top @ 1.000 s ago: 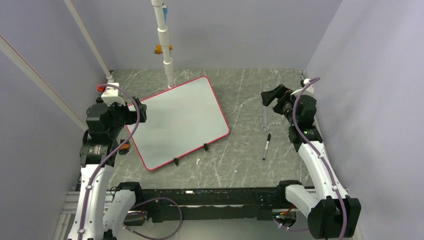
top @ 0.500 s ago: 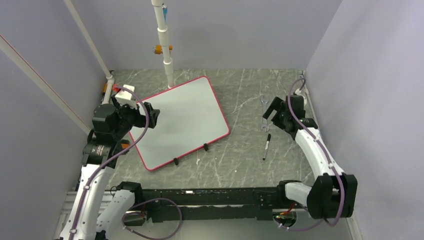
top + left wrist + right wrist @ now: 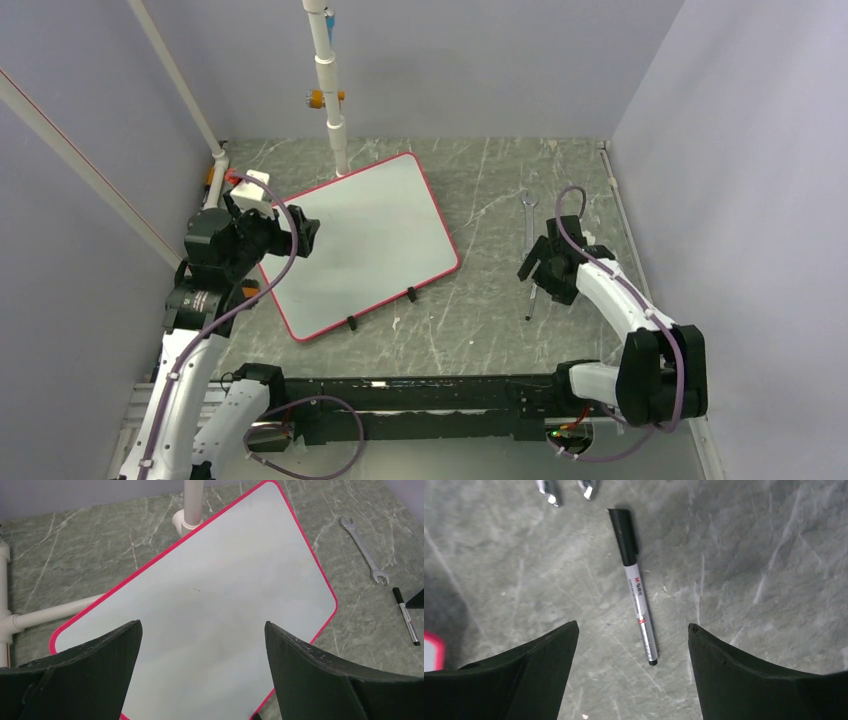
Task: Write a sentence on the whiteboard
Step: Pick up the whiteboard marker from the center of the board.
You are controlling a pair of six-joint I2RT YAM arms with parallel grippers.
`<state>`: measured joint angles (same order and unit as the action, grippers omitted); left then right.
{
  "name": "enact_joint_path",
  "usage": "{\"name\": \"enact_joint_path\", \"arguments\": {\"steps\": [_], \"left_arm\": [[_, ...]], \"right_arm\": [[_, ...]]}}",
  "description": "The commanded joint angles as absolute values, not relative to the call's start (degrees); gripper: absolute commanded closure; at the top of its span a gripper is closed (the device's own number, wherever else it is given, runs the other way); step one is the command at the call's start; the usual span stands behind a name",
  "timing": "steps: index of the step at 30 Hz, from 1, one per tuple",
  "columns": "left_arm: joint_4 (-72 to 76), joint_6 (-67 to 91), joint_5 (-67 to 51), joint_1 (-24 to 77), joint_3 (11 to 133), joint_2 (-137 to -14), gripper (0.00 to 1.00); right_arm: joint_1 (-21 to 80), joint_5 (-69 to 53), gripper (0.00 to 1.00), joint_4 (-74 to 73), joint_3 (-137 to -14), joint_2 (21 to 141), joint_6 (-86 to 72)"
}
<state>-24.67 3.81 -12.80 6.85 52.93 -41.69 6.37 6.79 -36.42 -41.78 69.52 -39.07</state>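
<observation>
The whiteboard (image 3: 360,240), white with a red rim, lies tilted on the left half of the table. It also fills the left wrist view (image 3: 215,605). Its face is blank and no sentence shows on it. My left gripper (image 3: 300,235) is open and empty above the board's left part (image 3: 202,625). A slim black-capped marker pen (image 3: 636,587) lies on the table at the right. My right gripper (image 3: 633,626) is open and empty just above it, a finger on each side. In the top view the right gripper (image 3: 535,275) hides the pen's capped end.
A metal wrench (image 3: 527,215) lies just beyond the pen, and shows in the left wrist view (image 3: 365,555). A white pipe stand (image 3: 335,120) rises at the board's far edge. Two black clips (image 3: 410,294) sit at the board's near edge. Grey walls enclose the table.
My right arm has swung down from the back right to sit low over the pen. My left gripper moved right over the board's edge, then stayed still.
</observation>
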Motion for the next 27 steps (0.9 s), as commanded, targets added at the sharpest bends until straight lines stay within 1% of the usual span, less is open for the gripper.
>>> {"name": "enact_joint_path", "arguments": {"steps": [1, 2, 3, 5, 11, 14, 15, 19, 20, 23, 24, 27], "left_arm": [[-23.0, 3.4, -14.6, 7.0, 54.5, -40.5, 0.04], [-23.0, 3.4, -14.6, 7.0, 54.5, -40.5, 0.04], [-23.0, 3.4, -14.6, 7.0, 54.5, -40.5, 0.04], [-23.0, 3.3, -14.7, 7.0, 54.5, -40.5, 0.04], [-23.0, 3.3, -14.8, 7.1, 54.6, -40.3, 0.04], [-22.9, 3.3, -14.8, 7.0, 54.5, -40.0, 0.04], [-22.9, 3.3, -14.8, 7.1, 54.5, -40.1, 0.04], [-22.8, 3.3, -15.4, 7.1, 54.4, -40.5, 0.04], [-22.8, 3.3, -15.6, 7.0, 54.4, -40.6, 0.04], [-22.7, 3.0, -16.7, 7.1, 54.3, -41.0, 0.05], [-22.5, 2.9, -17.3, 7.1, 54.2, -41.0, 0.05], [-21.6, 2.7, -20.8, 7.1, 53.9, -41.0, 0.05]], "right_arm": [[6.5, 7.9, 0.23, -34.5, -40.1, 73.2, -39.7], [6.5, 7.7, 0.30, -33.9, -39.8, 74.2, -39.4], [6.5, 7.3, 0.34, -33.2, -39.6, 75.2, -39.3], [6.5, 6.4, 0.39, -32.0, -39.2, 76.9, -39.2], [6.6, 5.9, 0.41, -31.1, -39.3, 79.1, -38.6], [6.6, 6.0, 0.46, -30.8, -39.5, 80.1, -37.6], [6.6, 5.9, 0.50, -30.6, -39.5, 80.6, -37.2], [6.9, 6.3, 0.71, -30.5, -39.8, 81.4, -35.7], [7.0, 6.5, 0.79, -30.5, -39.9, 81.2, -35.4], [8.7, 6.8, 0.98, -31.3, -40.6, 79.5, -34.7], [10.0, 7.9, 1.00, -32.0, -41.2, 78.7, -34.5], [14.3, 10.0, 1.00, -34.1, -43.9, 76.0, -33.0]]}}
